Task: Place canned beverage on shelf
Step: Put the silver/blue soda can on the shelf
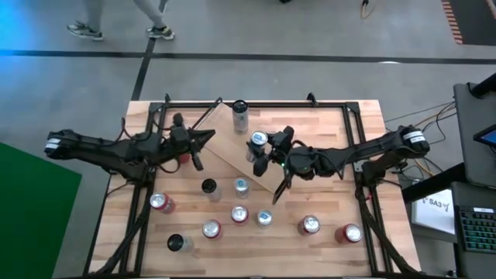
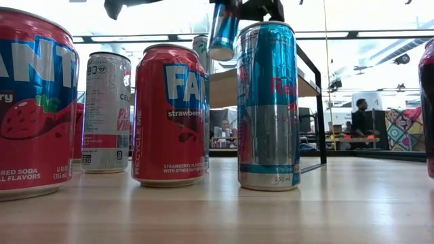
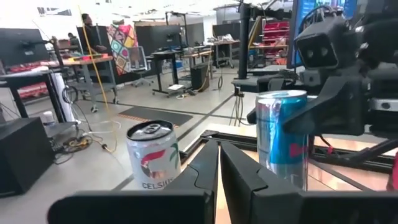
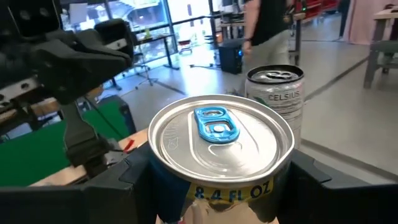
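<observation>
A blue-tab can [image 4: 221, 140] is held by the right tool [image 1: 260, 153] above the shelf [image 1: 232, 151], beside a Celsius can [image 1: 239, 115]. The left tool [image 1: 203, 139] is seen closed, empty, near the shelf.

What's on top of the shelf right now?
One Celsius can stands upright on the shelf, near its far end. The right gripper holds a blue-tabbed can above the plank; whether it touches the wood beneath is hidden.
</observation>
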Controlling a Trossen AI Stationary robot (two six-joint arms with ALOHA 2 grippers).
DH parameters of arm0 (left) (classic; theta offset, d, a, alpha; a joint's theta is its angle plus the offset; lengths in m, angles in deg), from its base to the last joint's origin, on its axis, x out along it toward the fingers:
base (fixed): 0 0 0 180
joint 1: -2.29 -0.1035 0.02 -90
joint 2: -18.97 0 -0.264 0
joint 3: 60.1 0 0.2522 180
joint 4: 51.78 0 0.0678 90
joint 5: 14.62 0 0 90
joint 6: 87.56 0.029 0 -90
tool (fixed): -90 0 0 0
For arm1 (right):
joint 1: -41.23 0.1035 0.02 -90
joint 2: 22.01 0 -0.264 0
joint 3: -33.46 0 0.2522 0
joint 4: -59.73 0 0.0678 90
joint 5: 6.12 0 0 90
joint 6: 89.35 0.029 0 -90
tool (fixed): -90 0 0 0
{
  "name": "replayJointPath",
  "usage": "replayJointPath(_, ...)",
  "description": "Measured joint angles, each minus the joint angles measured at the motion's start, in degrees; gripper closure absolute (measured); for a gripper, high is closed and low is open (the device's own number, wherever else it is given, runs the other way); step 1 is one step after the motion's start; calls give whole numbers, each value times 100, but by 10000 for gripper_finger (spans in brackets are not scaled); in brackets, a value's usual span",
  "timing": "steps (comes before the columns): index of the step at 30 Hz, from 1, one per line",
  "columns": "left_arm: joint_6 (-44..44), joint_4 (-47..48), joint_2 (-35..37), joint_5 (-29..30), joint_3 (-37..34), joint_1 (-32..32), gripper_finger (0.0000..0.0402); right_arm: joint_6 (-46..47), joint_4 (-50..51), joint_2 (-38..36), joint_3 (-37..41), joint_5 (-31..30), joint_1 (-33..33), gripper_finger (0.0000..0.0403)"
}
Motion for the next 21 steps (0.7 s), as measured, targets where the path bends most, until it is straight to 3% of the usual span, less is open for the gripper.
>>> replayJointPath(10, 231, 263, 260, 50, 0, 0, 401, -103, -23, 705, -567, -144, 101, 190)
replayJointPath(21, 287, 490, 372, 53, 0, -2, 401, -354, 93, 1235, -1110, -945, 215, 190)
